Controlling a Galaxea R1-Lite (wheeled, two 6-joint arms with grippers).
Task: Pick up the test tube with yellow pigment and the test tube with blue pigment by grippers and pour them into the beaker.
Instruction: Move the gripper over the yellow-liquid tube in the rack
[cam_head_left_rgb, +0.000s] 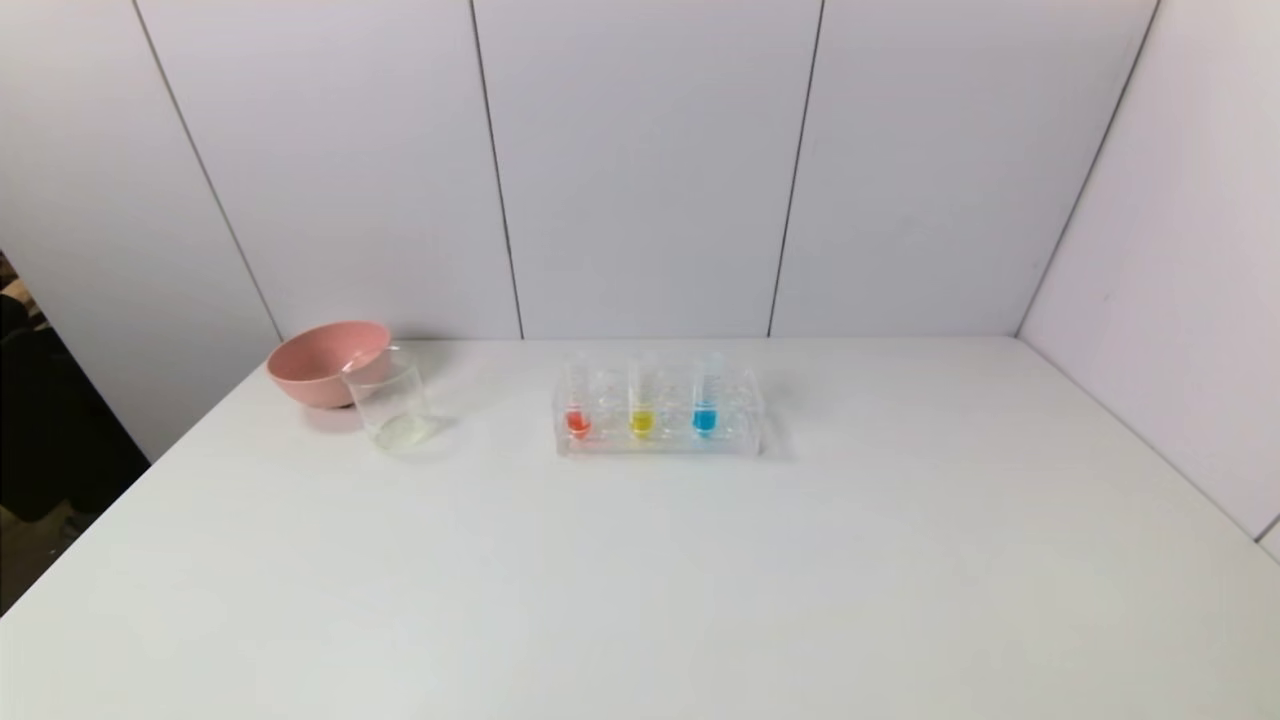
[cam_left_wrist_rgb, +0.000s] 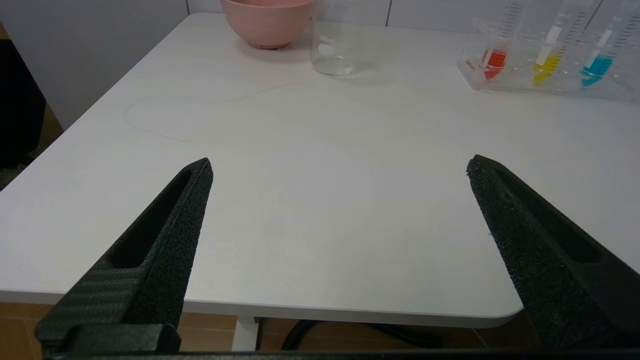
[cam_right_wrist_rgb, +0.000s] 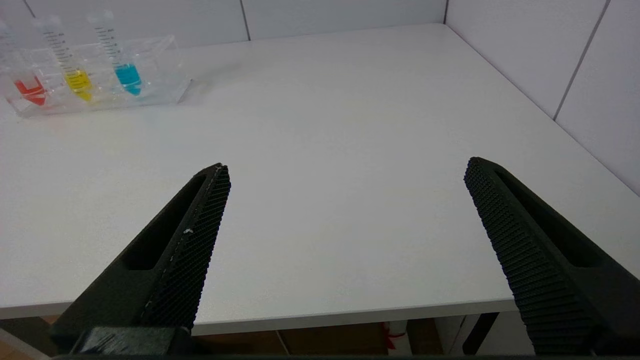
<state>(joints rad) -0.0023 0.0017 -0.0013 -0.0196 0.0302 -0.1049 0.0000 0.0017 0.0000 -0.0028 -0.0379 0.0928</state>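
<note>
The tube with yellow pigment (cam_head_left_rgb: 641, 405) stands upright in the middle of a clear rack (cam_head_left_rgb: 658, 440), and the tube with blue pigment (cam_head_left_rgb: 705, 400) stands to its right. The clear beaker (cam_head_left_rgb: 390, 400) sits to the left of the rack. Both tubes also show in the left wrist view, yellow pigment (cam_left_wrist_rgb: 547, 62) and blue pigment (cam_left_wrist_rgb: 595, 67), with the beaker (cam_left_wrist_rgb: 334, 47). My left gripper (cam_left_wrist_rgb: 340, 167) hangs open near the table's front edge, holding nothing. My right gripper (cam_right_wrist_rgb: 347, 170) is open too, near the front edge further right, far from the rack. Neither arm shows in the head view.
A pink bowl (cam_head_left_rgb: 325, 362) sits just behind and left of the beaker. A tube with red-orange liquid (cam_head_left_rgb: 578, 408) stands in the rack's left slot. Walls close the table at the back and right; the white tabletop (cam_head_left_rgb: 640, 580) spreads wide in front of the rack.
</note>
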